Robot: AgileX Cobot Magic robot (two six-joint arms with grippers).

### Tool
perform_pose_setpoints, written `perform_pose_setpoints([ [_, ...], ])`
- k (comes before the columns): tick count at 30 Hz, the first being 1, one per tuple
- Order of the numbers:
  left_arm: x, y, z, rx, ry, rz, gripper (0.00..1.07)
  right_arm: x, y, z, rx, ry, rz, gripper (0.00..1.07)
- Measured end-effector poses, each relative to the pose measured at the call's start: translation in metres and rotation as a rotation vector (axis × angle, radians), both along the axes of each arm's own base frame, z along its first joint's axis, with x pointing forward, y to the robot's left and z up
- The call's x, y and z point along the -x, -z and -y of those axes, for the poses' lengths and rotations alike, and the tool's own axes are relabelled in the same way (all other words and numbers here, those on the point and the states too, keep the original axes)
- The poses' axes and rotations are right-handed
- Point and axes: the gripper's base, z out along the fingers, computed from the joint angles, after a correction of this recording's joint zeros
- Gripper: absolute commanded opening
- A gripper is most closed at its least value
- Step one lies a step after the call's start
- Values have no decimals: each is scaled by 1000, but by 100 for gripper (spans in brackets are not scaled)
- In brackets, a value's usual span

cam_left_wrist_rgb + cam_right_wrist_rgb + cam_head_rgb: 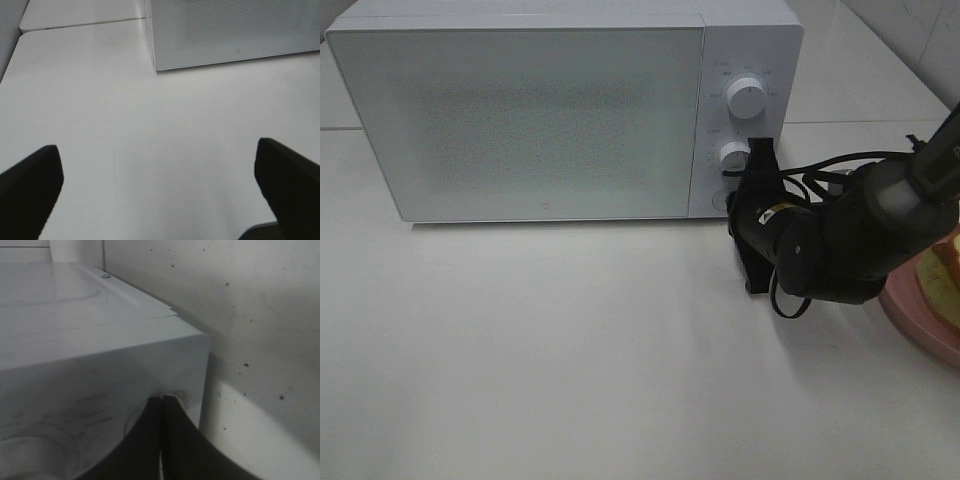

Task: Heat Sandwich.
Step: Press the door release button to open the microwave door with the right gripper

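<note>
Sandwich (944,274) on pink plate (917,326) | white table (570,350) | left pincer (159,180) spread | right pincer (161,405) pressed together

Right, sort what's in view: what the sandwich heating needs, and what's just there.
Needed: microwave, sandwich, pink plate under it, right hand shut at the microwave's controls.
Just there: white table, left hand open and empty above it.

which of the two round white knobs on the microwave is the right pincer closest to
The lower white round knob, right beside the tip of the shut black right pincer; the upper white knob sits above, clear of it.
</note>
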Motion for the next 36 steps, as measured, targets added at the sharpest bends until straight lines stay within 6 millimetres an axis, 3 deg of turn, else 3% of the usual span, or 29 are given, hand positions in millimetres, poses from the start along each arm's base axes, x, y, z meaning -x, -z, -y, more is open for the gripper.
perform_pose_setpoints([
  [36,0,0,0,0,0,0,101,-4,-3,-5,-34,-9,5,1],
])
